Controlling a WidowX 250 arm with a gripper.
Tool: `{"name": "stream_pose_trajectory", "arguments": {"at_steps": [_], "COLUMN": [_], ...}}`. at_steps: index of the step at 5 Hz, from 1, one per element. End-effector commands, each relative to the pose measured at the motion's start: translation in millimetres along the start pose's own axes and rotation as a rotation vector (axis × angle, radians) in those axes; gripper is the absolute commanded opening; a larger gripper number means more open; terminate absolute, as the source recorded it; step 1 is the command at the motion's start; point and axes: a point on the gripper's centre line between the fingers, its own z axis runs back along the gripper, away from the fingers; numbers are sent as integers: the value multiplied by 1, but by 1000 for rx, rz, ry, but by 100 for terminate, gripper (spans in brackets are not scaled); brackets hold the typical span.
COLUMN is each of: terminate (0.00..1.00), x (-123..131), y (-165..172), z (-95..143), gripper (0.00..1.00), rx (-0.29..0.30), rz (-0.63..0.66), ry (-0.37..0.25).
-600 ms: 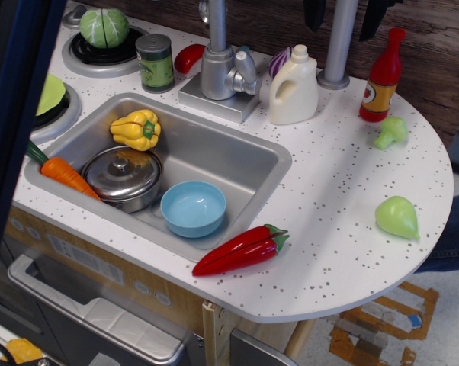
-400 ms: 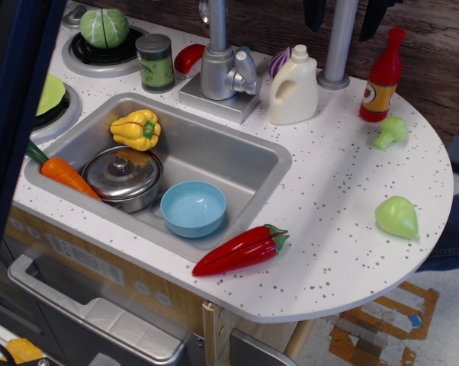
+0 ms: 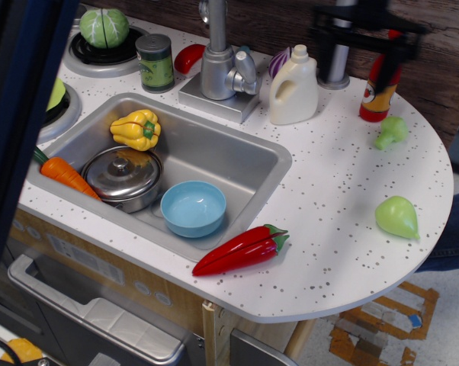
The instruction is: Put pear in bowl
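Pear [image 3: 397, 217] at 3 o'clock: likely light, rigid, slippery; grasp its widest girth. Gripper [image 3: 364, 42] blurred, opening indeterminable.

The smooth, softly glossy yellow-green plastic pear [image 3: 397, 216] and plain light blue plastic bowl [image 3: 194, 207] contrast with the brushed grey metal sink [image 3: 237, 164], the shiny lidded steel pot [image 3: 124, 176], the speckled matt white countertop [image 3: 344, 191] and the rough dark wooden wall [image 3: 443, 53].
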Motion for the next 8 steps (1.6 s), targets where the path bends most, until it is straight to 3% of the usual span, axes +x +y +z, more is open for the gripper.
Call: {"name": "stream_pose_trajectory", "arguments": {"at_steps": [1,3,4,7,8], "terminate": [0,0,0,0,0], "x": [-30,-59,-74,-79,-74], "y": [-35,-72,-80,-61,-58], "z": [33,7,-6,-53,-58], "gripper": [100,100,100,100,100], "rx": [-59,-63,-30,-45,-58], "rz": [271,584,679,717,716], "ry": [-114,-138,-164,-292,-281]}}
